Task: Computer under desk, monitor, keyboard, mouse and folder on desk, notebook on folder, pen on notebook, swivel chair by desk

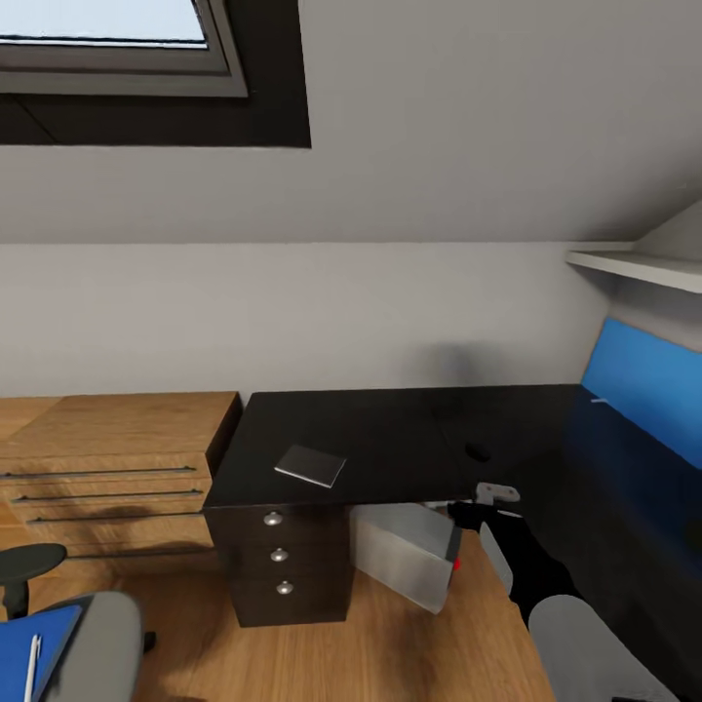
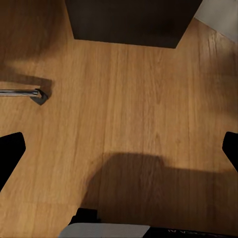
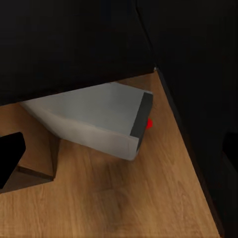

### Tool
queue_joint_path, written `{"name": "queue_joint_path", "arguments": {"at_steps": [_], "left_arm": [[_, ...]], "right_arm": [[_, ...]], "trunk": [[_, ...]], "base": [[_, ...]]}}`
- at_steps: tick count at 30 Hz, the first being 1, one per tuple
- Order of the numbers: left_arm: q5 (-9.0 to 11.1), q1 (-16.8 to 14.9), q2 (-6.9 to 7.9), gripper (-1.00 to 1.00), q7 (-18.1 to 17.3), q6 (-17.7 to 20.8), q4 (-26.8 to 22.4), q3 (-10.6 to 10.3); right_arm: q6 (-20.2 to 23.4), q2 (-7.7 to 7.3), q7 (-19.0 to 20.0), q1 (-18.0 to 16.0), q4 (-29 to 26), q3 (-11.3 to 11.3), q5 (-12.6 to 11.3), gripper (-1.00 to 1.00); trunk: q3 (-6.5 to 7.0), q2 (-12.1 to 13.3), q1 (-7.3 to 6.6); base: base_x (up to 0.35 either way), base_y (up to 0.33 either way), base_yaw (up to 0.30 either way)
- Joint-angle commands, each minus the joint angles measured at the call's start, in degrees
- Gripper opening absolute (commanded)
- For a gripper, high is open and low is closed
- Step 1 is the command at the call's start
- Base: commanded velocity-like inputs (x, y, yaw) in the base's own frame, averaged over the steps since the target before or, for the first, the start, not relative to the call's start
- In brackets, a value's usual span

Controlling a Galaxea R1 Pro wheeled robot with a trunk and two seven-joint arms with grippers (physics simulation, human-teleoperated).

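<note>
The black desk (image 1: 390, 439) carries the dark grey notebook (image 1: 310, 465) and the small black mouse (image 1: 477, 451). The light grey computer (image 1: 405, 551) with its red spot sits tilted under the desk, also seen close up as computer (image 3: 94, 119). At the bottom left, the swivel chair (image 1: 102, 634) holds the blue folder (image 1: 39, 639) with the white pen (image 1: 34, 665) on it. My right gripper (image 3: 119, 153) is open, hanging above the floor near the computer. My left gripper (image 2: 119, 153) is open over bare wooden floor. The monitor and keyboard are out of view.
A light wooden drawer unit (image 1: 107, 468) stands left of the desk. A large blue panel (image 1: 643, 385) leans at the right under a white shelf (image 1: 634, 265). The desk's drawer block (image 2: 129, 22) and a chrome chair leg (image 2: 22, 92) lie near my left gripper.
</note>
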Motion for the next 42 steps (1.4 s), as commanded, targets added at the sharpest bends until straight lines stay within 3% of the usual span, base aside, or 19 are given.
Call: {"name": "queue_joint_path", "arguments": {"at_steps": [1,10,15,33,42], "left_arm": [[0.52,-0.04,0.00,1.00,0.11,-0.18,0.05,-0.47],[0.54,-0.04,0.02,1.00,0.06,-0.82,-0.02,-0.25],[0.59,-0.04,0.06,1.00,0.06,-0.90,-0.02,-0.23],[0.51,-0.04,0.05,1.00,0.06,-0.91,-0.03,-0.23],[0.51,-0.04,0.06,1.00,0.06,-0.91,-0.03,-0.23]], "right_arm": [[0.64,0.01,-0.19,-0.46,-0.30,0.06,-0.18,1.00],[1.09,-0.28,-0.18,-1.18,-0.76,0.11,0.13,1.00],[1.93,-1.33,-0.19,-1.21,-0.81,-0.30,0.06,1.00],[2.37,-4.23,0.07,-1.22,-2.30,-0.33,-0.18,1.00],[2.34,-4.77,0.09,-1.22,-2.29,-0.33,-0.30,1.00]], "trunk": [[0.11,0.36,-0.22],[0.29,0.76,-0.44],[0.29,0.76,-0.44],[0.29,0.76,-0.44],[0.29,0.76,-0.44]], "base": [[0.000,0.000,0.000],[0.000,0.000,0.000],[0.042,0.000,0.000],[0.314,-0.002,0.000],[0.314,-0.063,0.000]]}}
